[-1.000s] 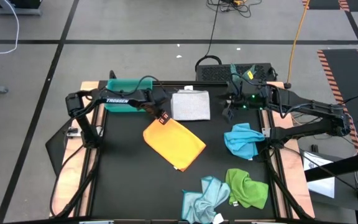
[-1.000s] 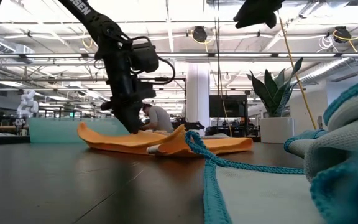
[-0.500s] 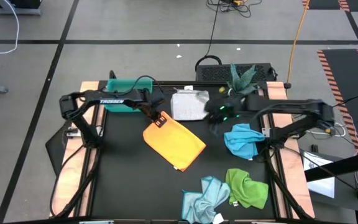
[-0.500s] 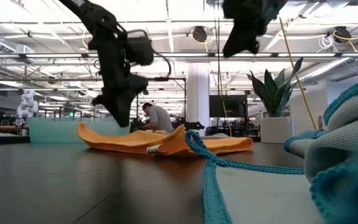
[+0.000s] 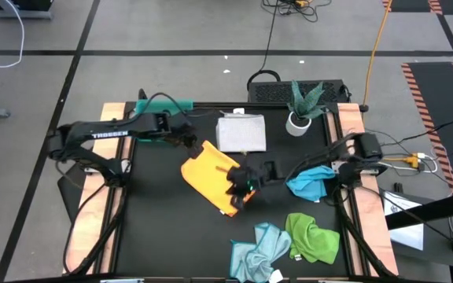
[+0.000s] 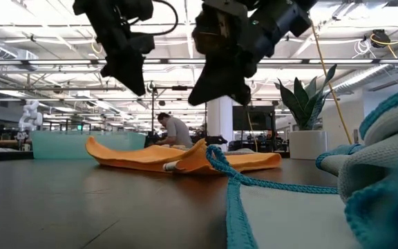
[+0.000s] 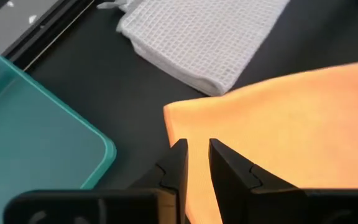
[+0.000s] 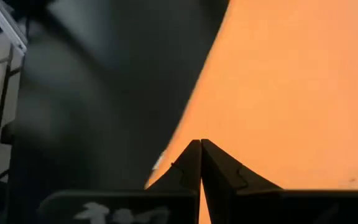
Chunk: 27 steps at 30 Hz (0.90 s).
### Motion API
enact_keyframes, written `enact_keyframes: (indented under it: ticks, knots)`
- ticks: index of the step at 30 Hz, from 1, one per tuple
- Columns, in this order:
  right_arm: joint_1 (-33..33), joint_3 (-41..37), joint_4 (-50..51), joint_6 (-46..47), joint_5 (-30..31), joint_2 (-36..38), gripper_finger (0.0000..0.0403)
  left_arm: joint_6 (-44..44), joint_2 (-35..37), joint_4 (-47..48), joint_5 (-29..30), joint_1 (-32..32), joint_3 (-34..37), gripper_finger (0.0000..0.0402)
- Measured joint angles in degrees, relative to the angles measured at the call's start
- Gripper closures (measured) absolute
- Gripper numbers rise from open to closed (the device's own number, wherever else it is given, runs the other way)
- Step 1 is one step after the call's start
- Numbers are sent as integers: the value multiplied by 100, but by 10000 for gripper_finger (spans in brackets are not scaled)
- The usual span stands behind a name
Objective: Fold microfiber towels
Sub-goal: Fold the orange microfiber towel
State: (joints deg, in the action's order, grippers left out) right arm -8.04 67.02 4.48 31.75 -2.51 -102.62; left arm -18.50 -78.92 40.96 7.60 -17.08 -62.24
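1. Progress is judged early: of the five cloths, the white-grey waffle-weave microfiber towel (image 5: 241, 133) is seen folded into a neat rectangle, at the far middle of the dark bench (image 5: 156, 228).
2. The yellow-orange microfiber towel (image 5: 215, 179) is folded in half at the bench's centre and appears to be the one in hand.
3. The left pincer (image 7: 196, 163) is held well above that towel's far corner, its fingers narrowly parted with nothing visibly gripped.
4. The right pincer (image 8: 200, 163) is poised over the towel's near right edge, fingers pressed together; no cloth is seen pinched.
5. Left untouched in crumpled heaps are the bright blue towel (image 5: 308, 178) at the right edge, and the green towel (image 5: 313, 238) and pale blue towel (image 5: 259, 250) at the near edge.
6. The rigid teal rectangular tray (image 5: 160, 114) is seen at the far left.
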Motion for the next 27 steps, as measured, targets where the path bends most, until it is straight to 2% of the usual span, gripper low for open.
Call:
enact_keyframes:
  ticks: [6, 15, 20, 27]
  knots:
    - [-518, 0, -360, 898, 368, -665, 403, 184, -19, -21, 5, 119, 0, 334]
    - [-607, 10, -156, 981, 492, -1078, 403, 137, -61, -41, 11, 147, 2, 334]
    - [-679, 20, 908, 729, 233, -833, 403, -137, -61, -51, 4, 214, 2, 334]
    - [-867, 1, 2711, 145, 207, -334, 403, -757, -298, -400, 7, 733, 1, 334]
